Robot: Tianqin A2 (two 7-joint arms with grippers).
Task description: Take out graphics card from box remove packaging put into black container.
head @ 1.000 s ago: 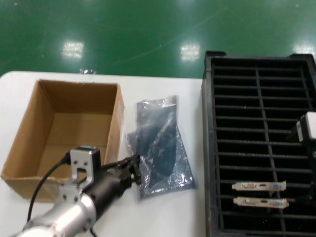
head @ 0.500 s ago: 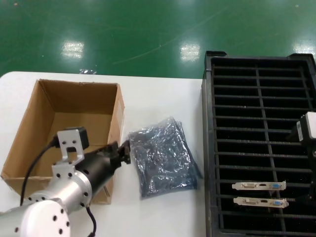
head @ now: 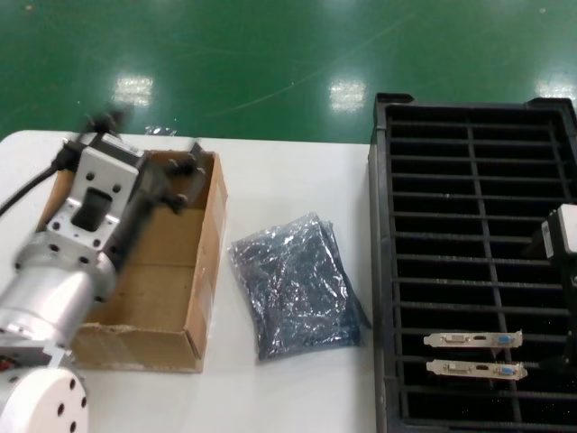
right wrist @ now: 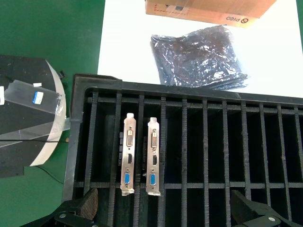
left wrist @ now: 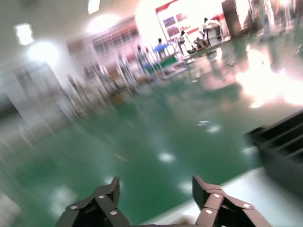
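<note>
Left gripper (head: 185, 171) jaws spread, holding nothing, raised above the far end of the box (head: 203, 271); right gripper (right wrist: 165, 208) jaws spread wide, empty, over the black container (head: 388, 271); two graphics cards (right wrist: 139, 156) seated upright in its slots, away from the box; packaging (head: 297, 289) lies crumpled between box and container; box interior mostly hidden by the arm; judgement: the box is empty, with no bagged card inside to descend for.

Overhead lamps glared off the glossy green floor (head: 270, 63); the left wrist view was motion-blurred and overexposed, the others sharp.
</note>
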